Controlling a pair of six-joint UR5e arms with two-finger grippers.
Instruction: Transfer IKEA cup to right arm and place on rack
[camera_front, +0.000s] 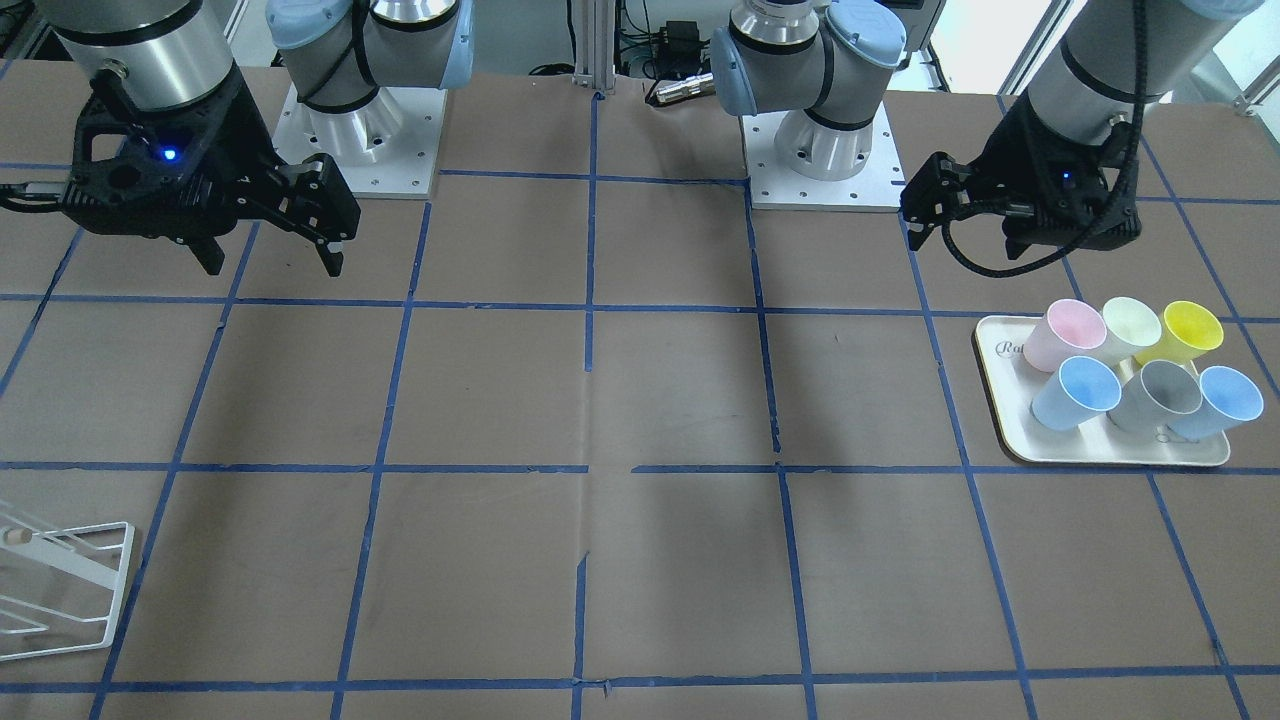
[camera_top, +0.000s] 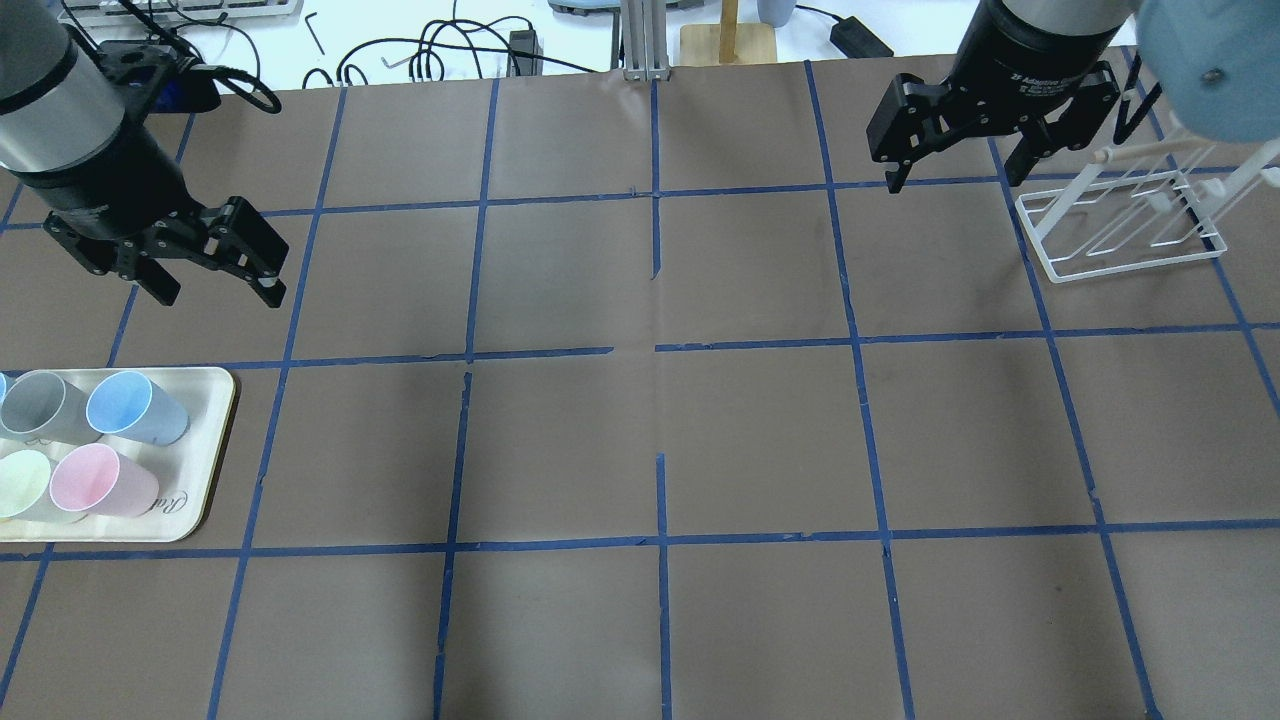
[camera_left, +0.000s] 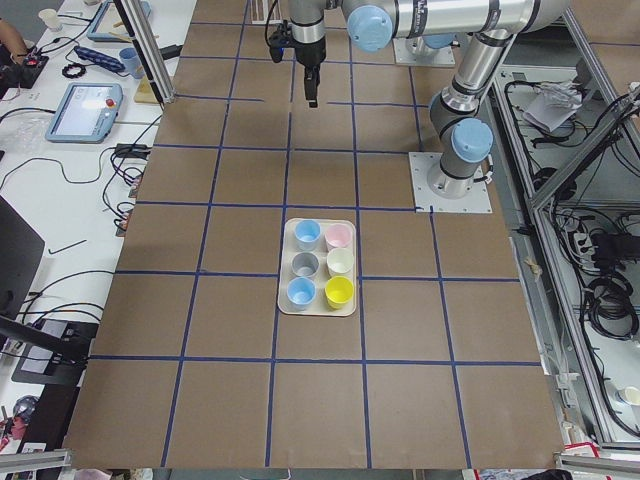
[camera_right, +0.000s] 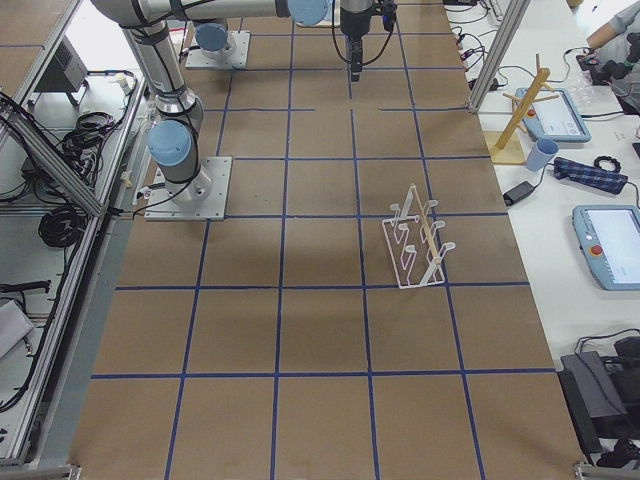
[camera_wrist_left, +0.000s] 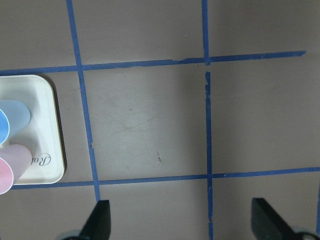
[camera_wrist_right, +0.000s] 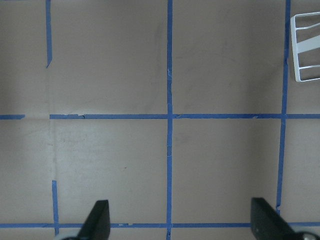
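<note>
Two pale blue cups (camera_front: 1075, 392) (camera_front: 1215, 402) stand on a cream tray (camera_front: 1000, 410) among other cups; I cannot tell which is the task's cup. One blue cup (camera_top: 135, 407) shows fully in the overhead view. My left gripper (camera_top: 215, 265) hangs open and empty above the table, beyond the tray; its wrist view shows the tray corner (camera_wrist_left: 42, 125) and a blue cup (camera_wrist_left: 12, 117). My right gripper (camera_top: 955, 170) is open and empty, high beside the white wire rack (camera_top: 1120, 220). The rack also shows at the front view's lower left (camera_front: 60, 590).
The tray also holds a pink cup (camera_front: 1055, 335), a pale green cup (camera_front: 1130, 328), a yellow cup (camera_front: 1185, 332) and a grey cup (camera_front: 1160, 395). The brown table surface (camera_front: 640, 400) carries a blue tape grid. Both arm bases (camera_front: 820, 150) stand at the far edge.
</note>
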